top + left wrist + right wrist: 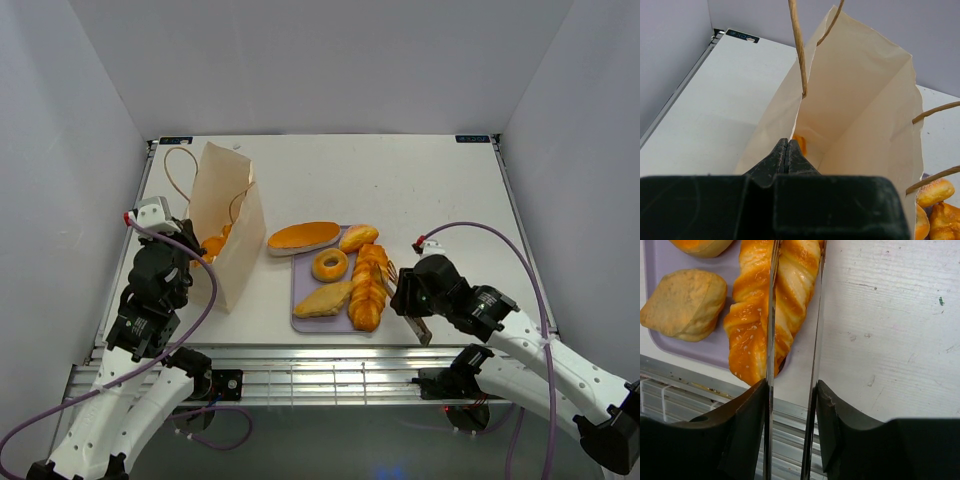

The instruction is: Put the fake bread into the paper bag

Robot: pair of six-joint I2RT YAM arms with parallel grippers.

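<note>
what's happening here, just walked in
Two arms are bagging fake bread. The left gripper is shut on the near rim of the open paper bag, which already has an orange piece inside. The right gripper holds metal tongs over the braided loaf on the lavender tray. The ring, turnover, bun and long flat loaf wait beside it.

Bright, even, diffuse light, seemingly from overhead; shadows on the white worktop [400,185] are faint. The braided loaf [747,315] carries glossy highlights. Both wrist views turn dark and soft along the bottom edge.
</note>
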